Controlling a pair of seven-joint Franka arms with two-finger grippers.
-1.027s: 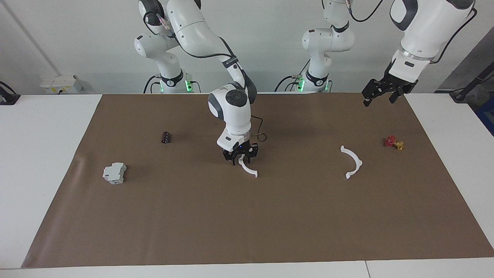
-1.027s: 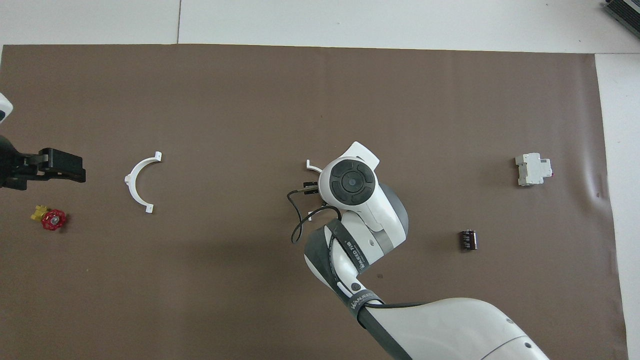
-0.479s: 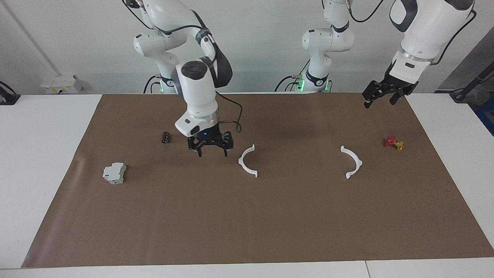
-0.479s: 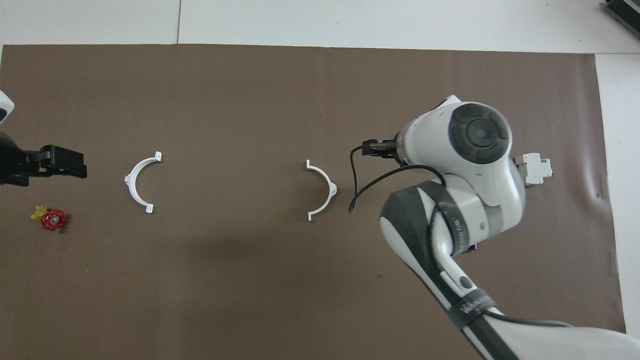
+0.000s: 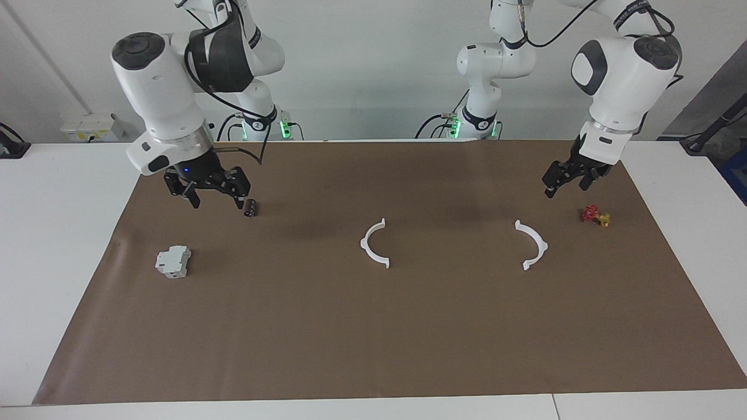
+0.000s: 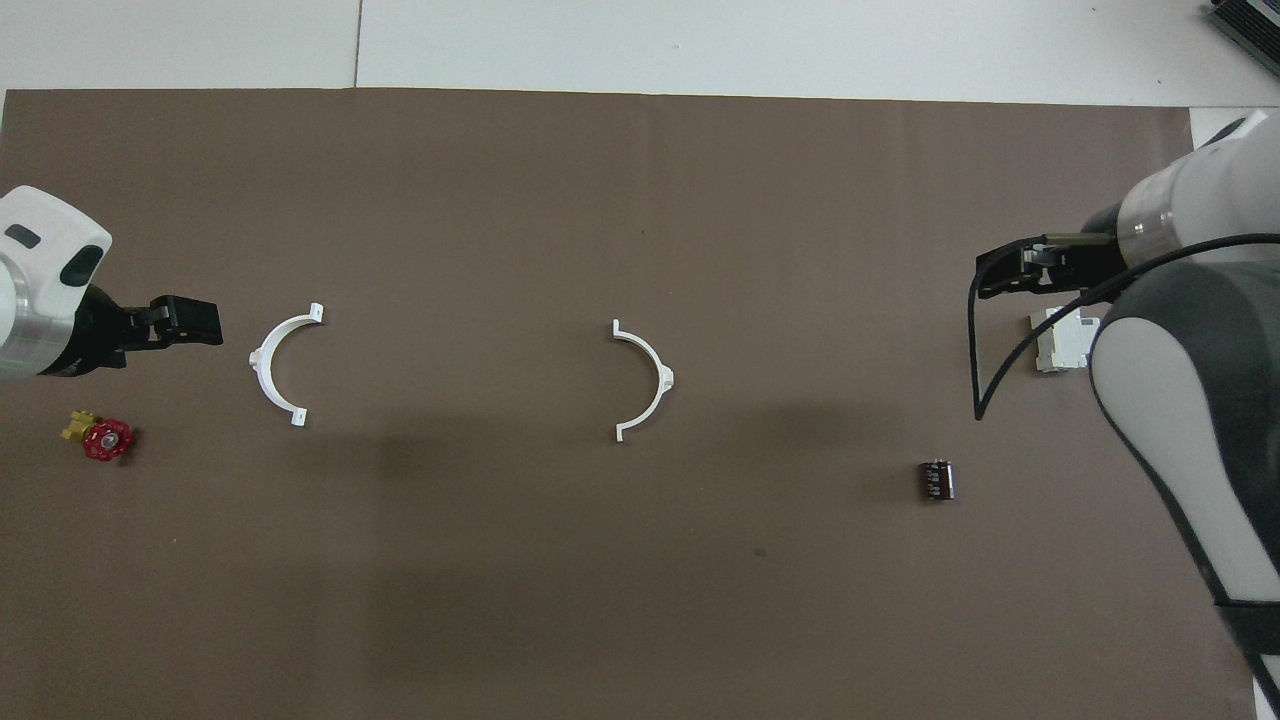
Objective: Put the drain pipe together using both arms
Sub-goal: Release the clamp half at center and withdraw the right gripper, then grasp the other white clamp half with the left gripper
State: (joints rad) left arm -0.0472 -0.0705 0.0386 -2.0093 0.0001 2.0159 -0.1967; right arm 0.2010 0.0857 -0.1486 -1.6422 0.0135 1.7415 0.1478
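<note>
Both half-rings of the drain pipe lie flat on the brown mat (image 5: 408, 326) covering the tabletop (image 5: 64, 233), well apart, neither held. First half-ring (image 5: 372, 243) sits mid-mat; second half-ring (image 5: 533, 244) sits toward the left arm's end. Their open sides face each other, tabs at the ends visible. Same layout from overhead: first half-ring (image 6: 645, 380), second half-ring (image 6: 277, 364), not joined.

Right gripper (image 5: 213, 201) is up in the air over the mat at the right arm's end, fingers spread apart, nothing between them. In the facing view it hangs just beside the small dark cylinder (image 5: 251, 207), not touching it. In the overhead view the right gripper (image 6: 1010, 279) shows over bare mat close to the grey block.

Left gripper (image 5: 564, 182) hangs above the mat at the left arm's end, near the second half-ring and the red-and-yellow valve (image 5: 596, 215), touching neither. Its fingers are apart.

Pale grey blocky device (image 5: 173, 261) stands on the mat at the right arm's end, farther from the robots than the dark cylinder.

No containers on the mat; every part lies loose on it.
</note>
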